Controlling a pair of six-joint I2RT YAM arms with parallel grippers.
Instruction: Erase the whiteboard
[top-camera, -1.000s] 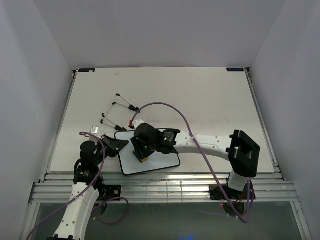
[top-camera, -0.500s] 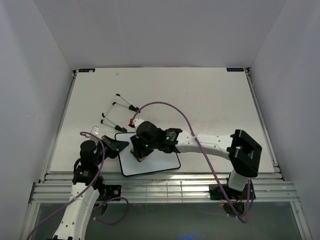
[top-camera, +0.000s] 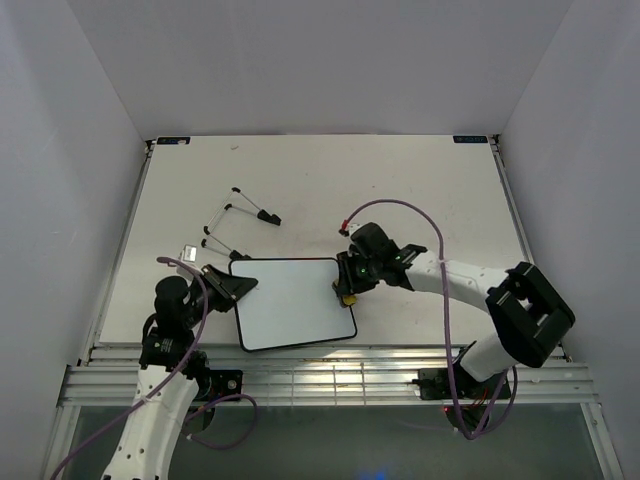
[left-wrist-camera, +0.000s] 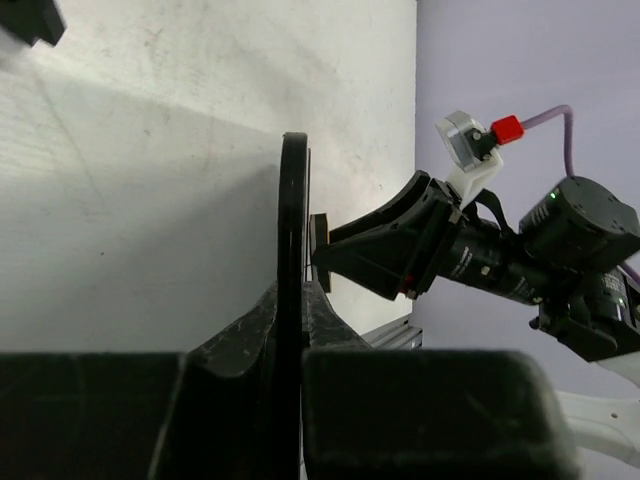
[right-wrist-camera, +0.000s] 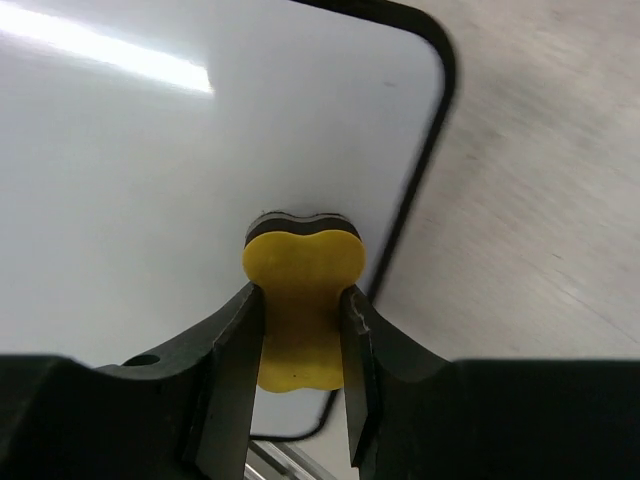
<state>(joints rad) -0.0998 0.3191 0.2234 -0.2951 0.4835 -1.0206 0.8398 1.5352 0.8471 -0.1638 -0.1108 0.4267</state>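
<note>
Near edge of tabletop, left of centre: whiteboard is tilted, left edge raised, face plain white w/ no writing visible, so the job looks about done. L gripper is clenched on the board's black rim, left edge by the far-left corner, prob. to pin it so wiping can't shove it around. R gripper is grasping the yellow peanut-shaped eraser by its narrow waist, dark felt side down, seemingly touching the board just inside its right edge. Gripping at the waist lets the fingers clear the surface. Farther back, twd the left, U-shaped frames of thin silver rods lie loose, well apart from the board and out of the wiping path.
</note>
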